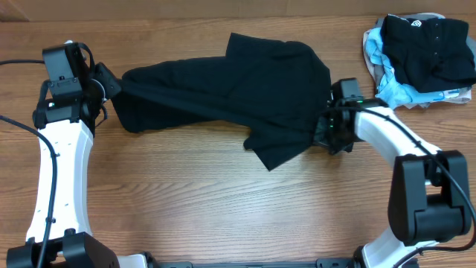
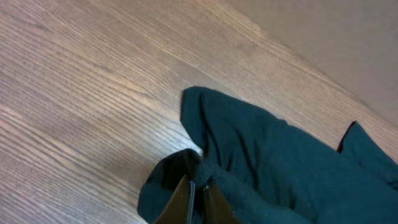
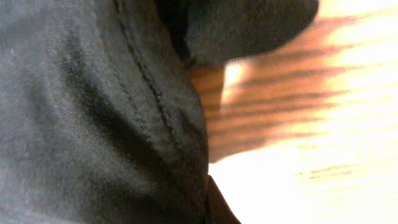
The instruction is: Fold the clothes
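Observation:
The clothes, a large black garment, lie crumpled across the middle of the wooden table, stretched between both arms. My left gripper is shut on its left end; in the left wrist view the fingertips pinch a bunch of the black fabric. My right gripper is shut on the garment's right edge. In the right wrist view the black cloth with its stitched hem fills the left side, and only one dark fingertip shows at the bottom.
A pile of other garments, black on top with light blue and grey beneath, sits at the far right corner. Bare wooden table lies in front of the garment.

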Tool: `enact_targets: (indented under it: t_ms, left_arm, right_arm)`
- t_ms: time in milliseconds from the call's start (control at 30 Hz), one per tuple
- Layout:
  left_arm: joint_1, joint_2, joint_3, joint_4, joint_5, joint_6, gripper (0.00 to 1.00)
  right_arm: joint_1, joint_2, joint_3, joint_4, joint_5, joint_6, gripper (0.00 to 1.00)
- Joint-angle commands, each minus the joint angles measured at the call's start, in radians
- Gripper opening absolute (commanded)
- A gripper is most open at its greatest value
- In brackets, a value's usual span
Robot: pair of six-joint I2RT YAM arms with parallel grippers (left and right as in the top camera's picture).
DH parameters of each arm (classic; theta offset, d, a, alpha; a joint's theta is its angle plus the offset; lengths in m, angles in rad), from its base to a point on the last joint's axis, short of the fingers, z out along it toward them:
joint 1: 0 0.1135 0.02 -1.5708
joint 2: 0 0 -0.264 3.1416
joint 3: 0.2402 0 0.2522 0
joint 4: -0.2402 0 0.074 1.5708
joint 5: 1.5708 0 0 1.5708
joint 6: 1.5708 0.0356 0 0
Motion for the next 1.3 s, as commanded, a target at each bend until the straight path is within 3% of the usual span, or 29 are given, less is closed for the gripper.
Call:
enact_targets:
  t_ms: [0,167,333,500,733,933,1267]
  left_arm:
    - [0.004,-0.003,0.009,-0.007,-0.014,0.019,0.04]
    - [0.003,-0.003,0.009,-0.031,-0.013,0.019,0.04]
    - [-0.011,-0.003,0.009,-0.027,-0.014,0.018,0.04]
    - [-0.035,-0.003,0.009,-0.020,-0.014,0.018,0.04]
    - [-0.042,-0.003,0.009,-0.021,-0.015,0.018,0.04]
    - [-0.042,-0.003,0.009,-0.021,-0.014,0.018,0.04]
    - [-0.042,-0.003,0.009,-0.020,-0.015,0.019,0.04]
  right_arm:
    - [-0.039,-0.053,0.029,-0.043,-0.144,-0.110,0.10]
    - [-0.008,-0.145,0.040,-0.109,-0.211,-0.135,0.27]
    - [0.111,-0.217,0.039,-0.130,-0.208,-0.135,0.42]
    - [0.297,-0.204,0.033,-0.073,-0.062,-0.141,0.56]
    - [0.482,-0.160,0.029,-0.019,-0.008,-0.301,0.64]
    - [0.526,-0.092,0.029,-0.015,0.051,-0.450,0.74]
    - [0.541,-0.004,0.028,-0.032,0.008,-0.467,0.74]
